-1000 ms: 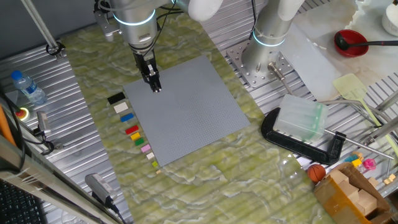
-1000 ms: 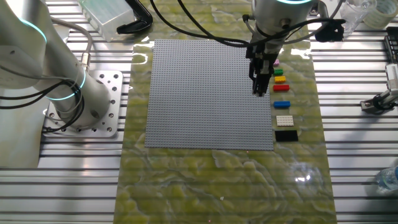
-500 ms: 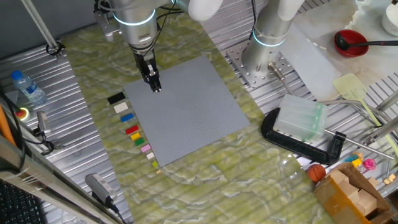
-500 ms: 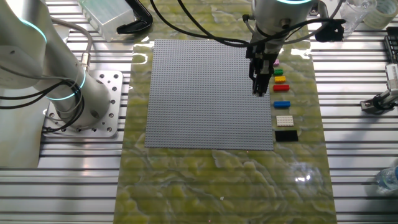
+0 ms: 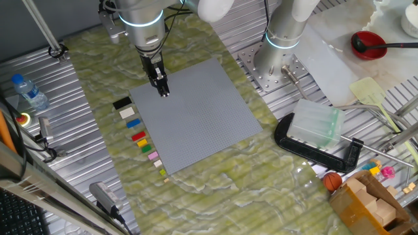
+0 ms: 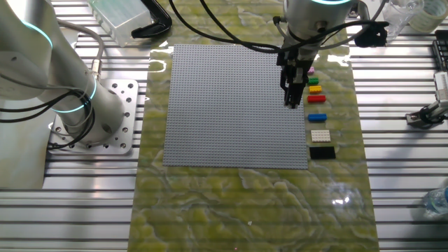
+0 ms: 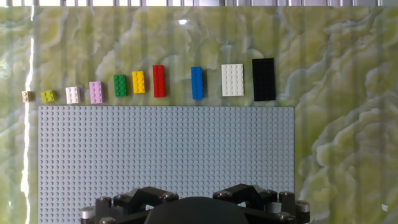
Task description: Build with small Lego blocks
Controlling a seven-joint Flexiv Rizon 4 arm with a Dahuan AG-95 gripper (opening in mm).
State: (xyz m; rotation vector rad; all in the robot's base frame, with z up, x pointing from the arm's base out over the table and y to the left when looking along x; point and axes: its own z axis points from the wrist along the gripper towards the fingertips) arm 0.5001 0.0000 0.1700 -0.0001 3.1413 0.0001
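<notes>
The small Lego blocks lie in a row on the green mat beside the grey baseplate [image 7: 161, 149]. In the hand view they run from black [image 7: 263, 79] through white [image 7: 232, 79], blue [image 7: 197, 82], red [image 7: 159, 81], yellow [image 7: 138, 82], green [image 7: 120, 85] and pink [image 7: 96, 92] to tan [image 7: 27, 96]. My gripper [image 5: 164, 93] hangs over the baseplate's edge near that row, well above the studs. Its fingers are apart and hold nothing. From the other side the gripper [image 6: 292, 105] stands just left of the red block [image 6: 316, 99]. The hand view shows the gripper's open fingers.
A second arm's base [image 5: 281, 39] stands beyond the baseplate's far corner. A black clamp [image 5: 313, 147] with a clear box on it lies to the right. A water bottle [image 5: 29, 91] lies at the left and a black ladle in a red bowl [image 5: 369, 44] at the far right.
</notes>
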